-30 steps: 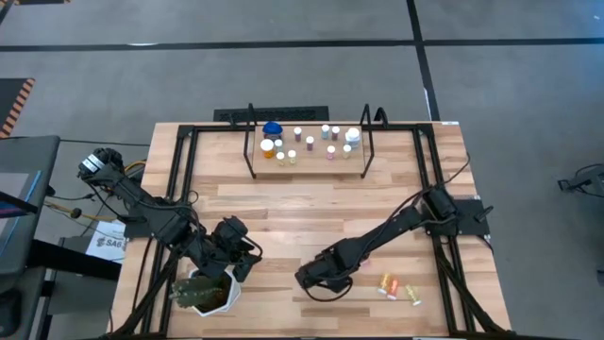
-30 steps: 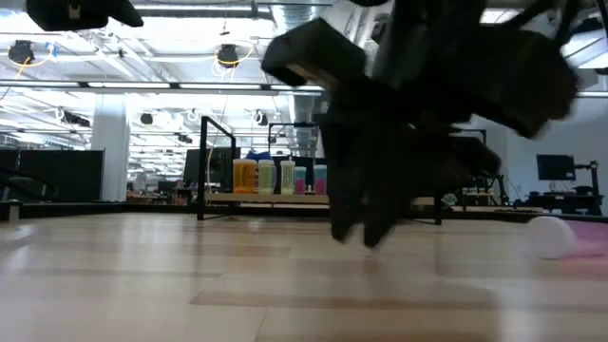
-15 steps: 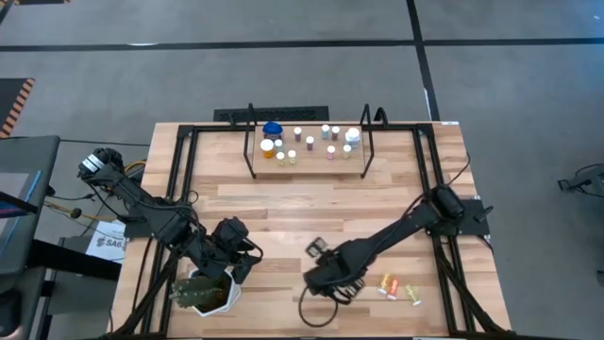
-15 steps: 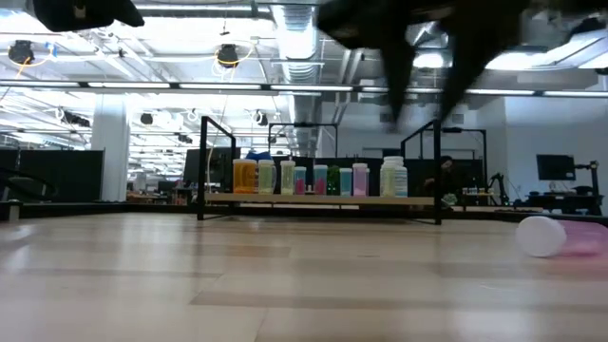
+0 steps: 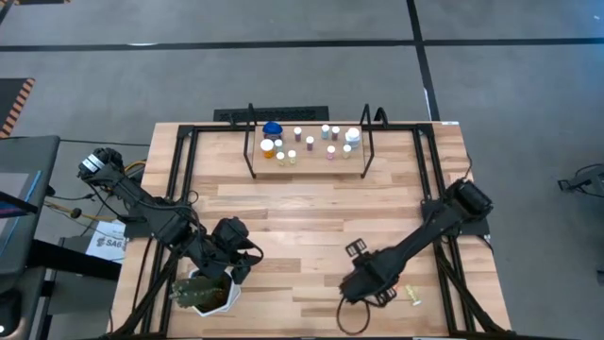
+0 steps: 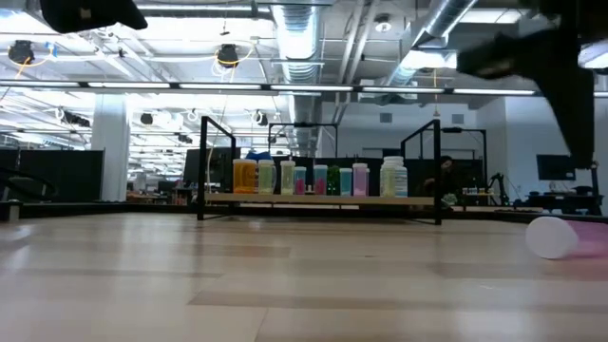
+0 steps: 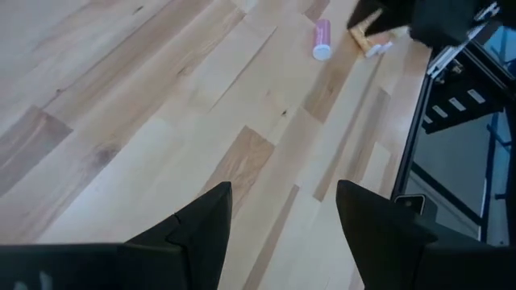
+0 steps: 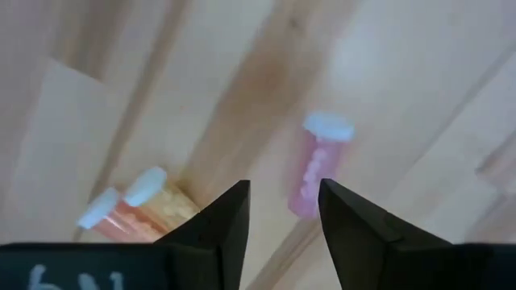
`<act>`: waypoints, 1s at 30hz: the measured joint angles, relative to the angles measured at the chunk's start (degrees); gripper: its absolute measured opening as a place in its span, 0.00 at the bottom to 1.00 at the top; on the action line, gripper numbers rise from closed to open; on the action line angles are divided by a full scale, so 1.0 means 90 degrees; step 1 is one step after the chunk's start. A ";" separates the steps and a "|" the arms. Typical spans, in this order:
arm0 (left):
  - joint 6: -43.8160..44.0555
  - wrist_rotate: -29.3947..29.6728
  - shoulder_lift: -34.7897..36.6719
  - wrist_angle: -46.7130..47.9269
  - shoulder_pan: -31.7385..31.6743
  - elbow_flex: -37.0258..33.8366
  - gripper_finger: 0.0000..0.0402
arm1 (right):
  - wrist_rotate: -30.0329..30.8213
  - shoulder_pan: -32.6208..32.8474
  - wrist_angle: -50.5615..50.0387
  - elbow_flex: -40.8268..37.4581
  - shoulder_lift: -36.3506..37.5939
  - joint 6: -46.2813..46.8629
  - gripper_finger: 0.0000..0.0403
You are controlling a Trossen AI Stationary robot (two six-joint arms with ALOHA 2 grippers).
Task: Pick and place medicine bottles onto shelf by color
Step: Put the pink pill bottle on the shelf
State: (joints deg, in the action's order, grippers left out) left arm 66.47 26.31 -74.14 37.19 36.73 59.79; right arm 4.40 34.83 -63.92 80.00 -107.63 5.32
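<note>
Several medicine bottles (image 5: 302,142) stand upright in a row on the shelf (image 5: 307,162) at the table's far side. A pink bottle (image 8: 317,173) with a white cap lies on its side on the table near the front right. Two orange bottles (image 8: 133,205) lie beside it, and a yellow one (image 5: 413,296) is a little further right. My right gripper (image 8: 282,189) hangs open above them, pointing down, its fingers clear of all of them. My left gripper (image 7: 284,189) hovers open and holding nothing at the front left, by the plant.
A green plant in a white pot (image 5: 200,293) stands at the front left corner, under my left arm. Black frame rails (image 5: 429,189) run along the table's sides. Bare wood lies between the shelf and the two grippers.
My right gripper has risen off the table's middle front and swung toward the right edge until it hangs over the lying bottles. Its wrist has rolled about a quarter turn on the way. The bottles have kept their places.
</note>
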 joint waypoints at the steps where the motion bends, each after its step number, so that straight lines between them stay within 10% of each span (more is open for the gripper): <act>1: 0.0001 0.0001 -0.0001 -0.0004 0.0000 0.0000 0.52 | 0.0000 -0.0005 0.0189 -0.0261 0.0173 0.0120 0.44; 30: 0.0042 0.0174 0.0002 -0.0077 0.0000 0.0000 0.52 | 0.0178 -0.0227 0.3478 -0.3046 0.1299 0.1041 0.46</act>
State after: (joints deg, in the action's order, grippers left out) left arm 66.85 27.88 -74.13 36.50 36.73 59.79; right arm 6.01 32.79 -32.62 52.58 -95.94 14.68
